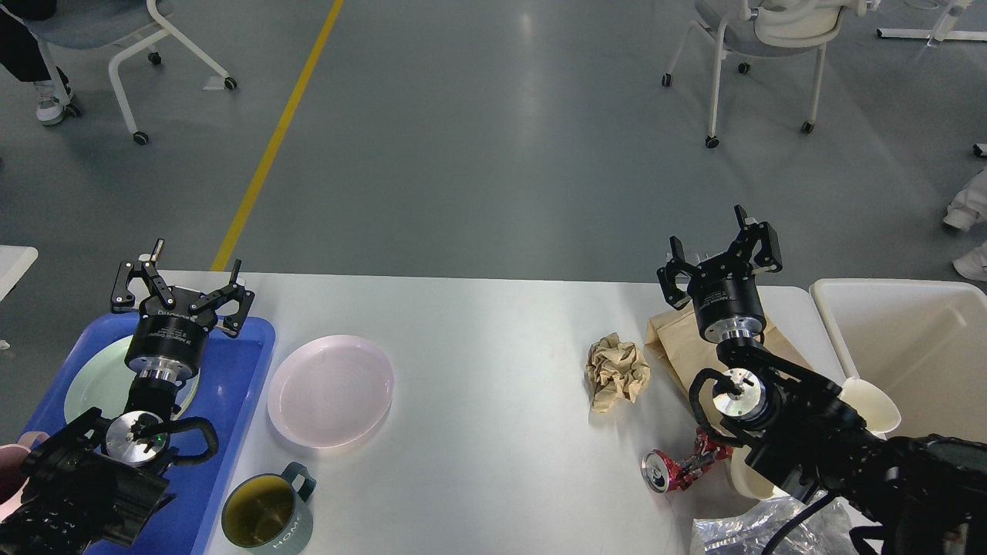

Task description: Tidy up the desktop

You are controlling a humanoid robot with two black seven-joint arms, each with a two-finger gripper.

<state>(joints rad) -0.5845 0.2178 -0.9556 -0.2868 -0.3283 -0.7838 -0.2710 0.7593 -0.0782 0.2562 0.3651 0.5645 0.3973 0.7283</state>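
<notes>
The desktop (pixel 493 339) is a glossy white-grey tabletop filling the lower half of the head view. My left gripper (pixel 181 281) hangs open and empty above the blue tray (pixel 231 378) at the left. Inside that tray lies a pale green plate (pixel 92 381). A pink plate (pixel 330 391) rests on the desktop just right of the tray, and a grey-green mug (pixel 266 515) stands near the front edge. My right gripper (pixel 721 258) is open and empty above a brown paper bag (pixel 678 351). A crumpled brown paper ball (pixel 615 371) and a crushed red can (pixel 682 468) lie left of my right arm.
A cream-white bin (pixel 910 347) stands at the right end of the table. A white paper cup (pixel 871 401) and clear plastic wrap (pixel 763 528) lie by my right arm. A pink cup (pixel 9 470) shows at the far left edge. Wheeled chairs (pixel 763 46) stand on the floor beyond.
</notes>
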